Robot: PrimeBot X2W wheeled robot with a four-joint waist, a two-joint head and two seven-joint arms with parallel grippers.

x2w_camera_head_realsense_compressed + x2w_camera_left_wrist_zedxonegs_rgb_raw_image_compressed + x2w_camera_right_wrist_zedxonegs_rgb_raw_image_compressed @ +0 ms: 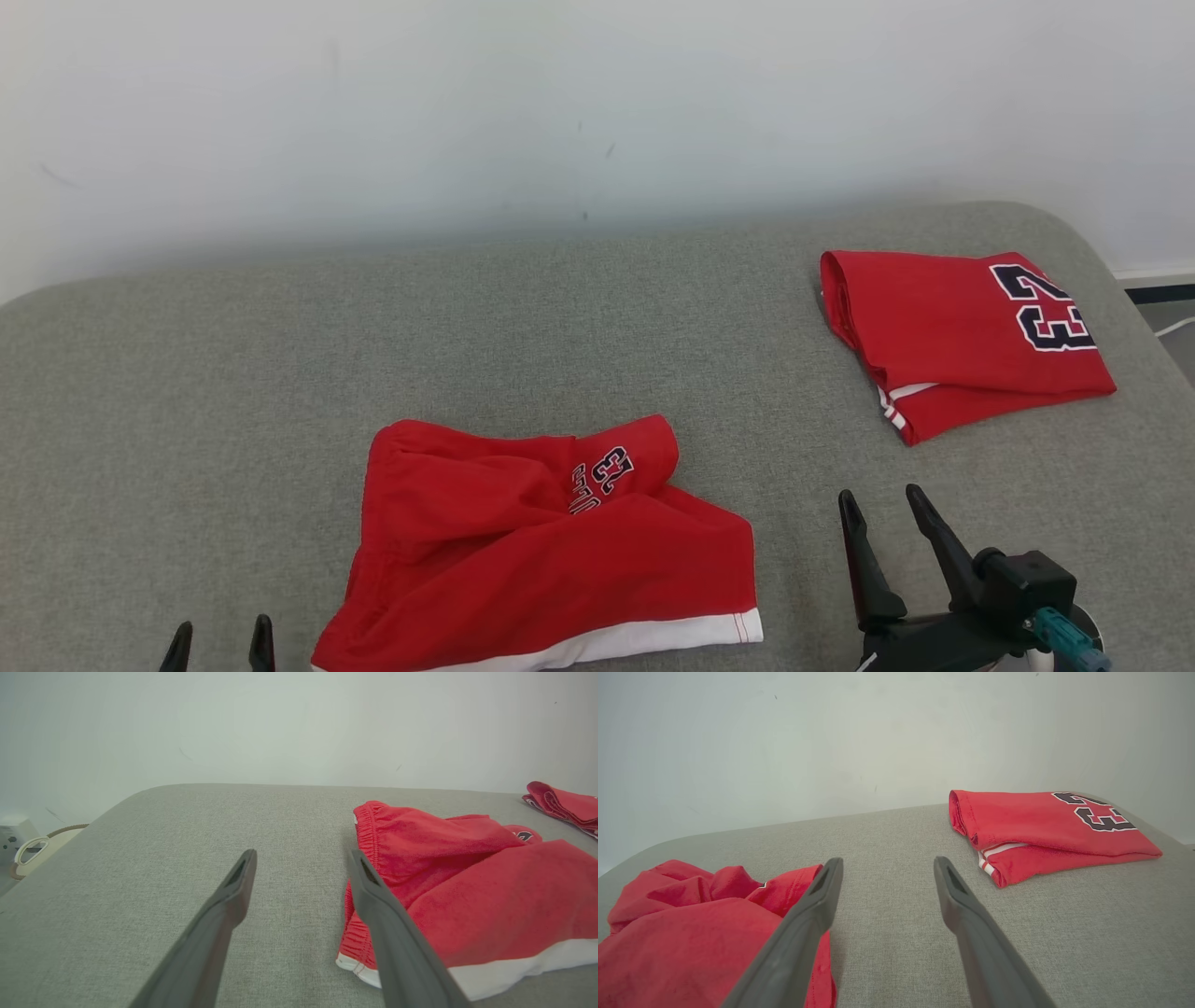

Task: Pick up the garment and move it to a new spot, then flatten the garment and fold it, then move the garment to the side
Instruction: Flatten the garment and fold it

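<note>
Both hands wide and empty; crumpled red shorts (541, 551) lie between them on the grey worktop (187, 392).
Left hand (220, 637): fingers spread, gripping nothing; shorts just beside it on its right, elastic waistband end nearest, white hem toward the near edge. Right hand (879, 499): fingers spread, gripping nothing; shorts near on its left, not touching. Folded red garment (952, 336), marked "23", lies ahead and right of the right hand, well apart from the shorts.
</note>
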